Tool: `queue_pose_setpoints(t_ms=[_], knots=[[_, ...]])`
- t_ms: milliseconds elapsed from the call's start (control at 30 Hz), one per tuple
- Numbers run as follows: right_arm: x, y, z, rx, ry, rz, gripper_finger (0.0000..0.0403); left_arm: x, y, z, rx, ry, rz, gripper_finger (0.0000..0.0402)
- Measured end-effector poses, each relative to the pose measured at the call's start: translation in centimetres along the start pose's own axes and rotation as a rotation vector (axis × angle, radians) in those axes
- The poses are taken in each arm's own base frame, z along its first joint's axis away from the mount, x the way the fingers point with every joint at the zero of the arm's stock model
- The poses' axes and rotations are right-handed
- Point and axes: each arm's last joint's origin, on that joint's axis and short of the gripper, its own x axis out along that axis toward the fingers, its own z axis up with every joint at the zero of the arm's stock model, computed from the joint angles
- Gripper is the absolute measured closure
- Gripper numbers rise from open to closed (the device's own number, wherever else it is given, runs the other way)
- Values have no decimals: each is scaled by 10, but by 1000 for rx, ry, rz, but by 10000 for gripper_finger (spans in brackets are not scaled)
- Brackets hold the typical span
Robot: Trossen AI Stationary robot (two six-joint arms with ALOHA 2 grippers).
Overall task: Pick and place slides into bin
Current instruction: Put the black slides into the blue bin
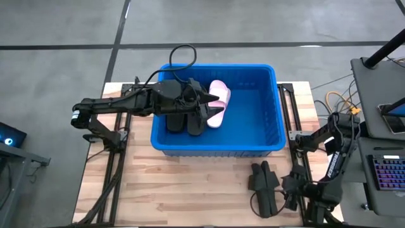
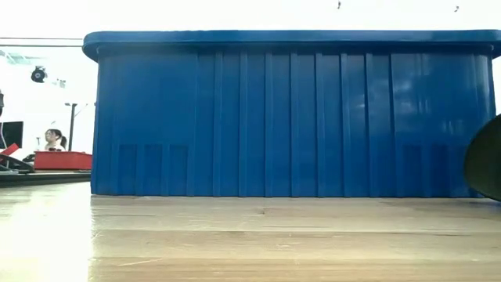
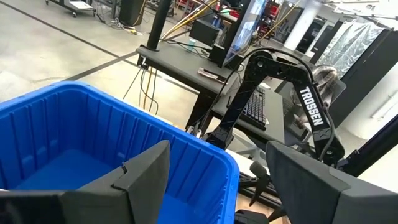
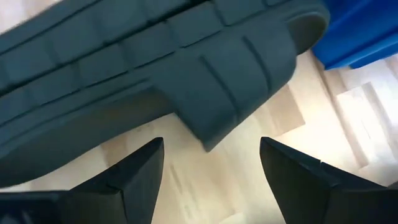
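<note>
The blue bin (image 1: 253, 142) stands on the middle of the wooden table. Inside it, at the left, lie black slides (image 1: 180, 121) and one pale pink slide (image 1: 221, 95). My left gripper (image 1: 212, 104) reaches over the bin from the left, above these slides, open and empty (image 3: 214, 180). More black slides (image 1: 262, 189) lie on the table in front of the bin's right corner. My right gripper (image 1: 286, 187) is just to their right, open and low (image 4: 211, 174). A ribbed black sole (image 4: 155, 74) shows just beyond its fingertips.
The bin's front wall (image 2: 290, 117) fills the low view, and a dark rounded shape (image 2: 485, 160) shows at that view's right edge. A desk with a keyboard (image 1: 386, 174) stands past the table's right edge. Bare wood (image 1: 190, 190) lies in front of the bin.
</note>
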Motion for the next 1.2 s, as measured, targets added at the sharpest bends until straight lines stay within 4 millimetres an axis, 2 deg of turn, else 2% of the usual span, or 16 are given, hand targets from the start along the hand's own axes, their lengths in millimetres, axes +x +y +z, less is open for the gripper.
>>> queue_pose_setpoints(t_ms=[400,667,967,1067,1200], knots=[[9,-5,-3,1,-47,-8,186,0,0,0,-25,1,0,151],[10,-6,-1,36,-114,4,266,0,0,0,-26,-4,-2,151],[11,-7,-3,30,-73,-8,362,0,-1,1,-28,-20,-9,151],[10,-6,-3,13,-46,-13,385,0,0,1,-27,-17,-8,151],[5,-5,-1,14,-32,-23,392,0,-1,1,-28,-19,-8,151]])
